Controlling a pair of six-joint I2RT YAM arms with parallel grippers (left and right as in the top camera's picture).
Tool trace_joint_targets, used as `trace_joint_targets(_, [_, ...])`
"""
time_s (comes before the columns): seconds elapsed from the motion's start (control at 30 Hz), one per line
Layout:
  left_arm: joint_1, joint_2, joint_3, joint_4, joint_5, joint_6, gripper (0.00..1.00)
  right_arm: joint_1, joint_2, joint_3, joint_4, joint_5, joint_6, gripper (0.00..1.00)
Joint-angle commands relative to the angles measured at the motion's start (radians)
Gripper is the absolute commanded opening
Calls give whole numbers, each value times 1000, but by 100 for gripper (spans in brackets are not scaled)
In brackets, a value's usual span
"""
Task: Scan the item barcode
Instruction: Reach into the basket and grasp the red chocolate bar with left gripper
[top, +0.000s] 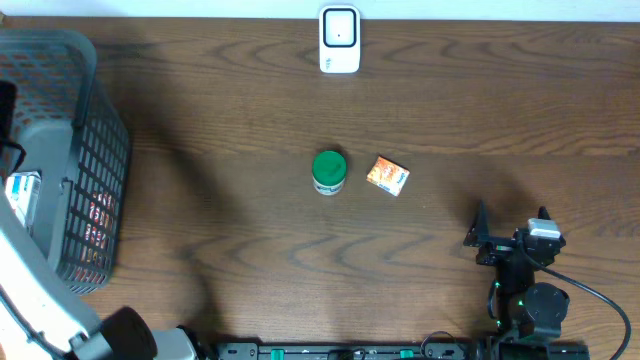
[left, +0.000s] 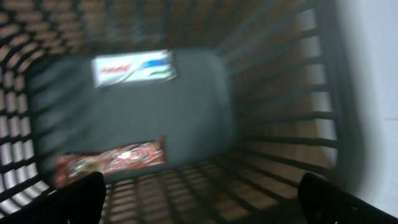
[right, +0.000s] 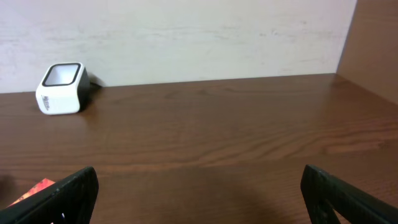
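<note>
Two loose items sit out on the brown wooden table (top: 230, 120): a small round jar with a green lid (top: 329, 171) and a little orange foil packet (top: 388, 175). Measuring everything off the white boxy barcode scanner (top: 339, 40) at the far edge, the jar is pretty much straight out from it toward the robot. The packet is at the same depth, a touch to the scanner's right. The two are close but not touching.

Two more things are in the grey plastic mesh basket (top: 95, 110), way off to the scanner's left: a white-and-blue packet (left: 134, 67) and a red-orange candy-style wrapper (left: 112, 158), both lying flat on the basket floor and apart from each other. That view is pretty blurry, so I can't read any print.

Left gripper (left: 199, 199) hangs over the basket looking down into it, fingers spread wide with nothing between them. Right gripper (right: 199, 193) is well toward the robot and to the scanner's right, low over bare table, also spread wide and empty. From its camera the scanner sits up and to the left.
</note>
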Motion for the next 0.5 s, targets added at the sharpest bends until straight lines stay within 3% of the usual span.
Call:
trace_joint_targets(0.0, [39,57,-98,-1,12,6,99,-6,-6,-1,-3,-1,10,99])
trace_joint_targets(0.13, [47,124,-170,1,12,43,99,-6,-6,-1,-3,-1,10,99])
trace_joint_targets(0.47, [47,299,-245,-13,45,330,99,-6,-6,-1,-3,-1,10,99])
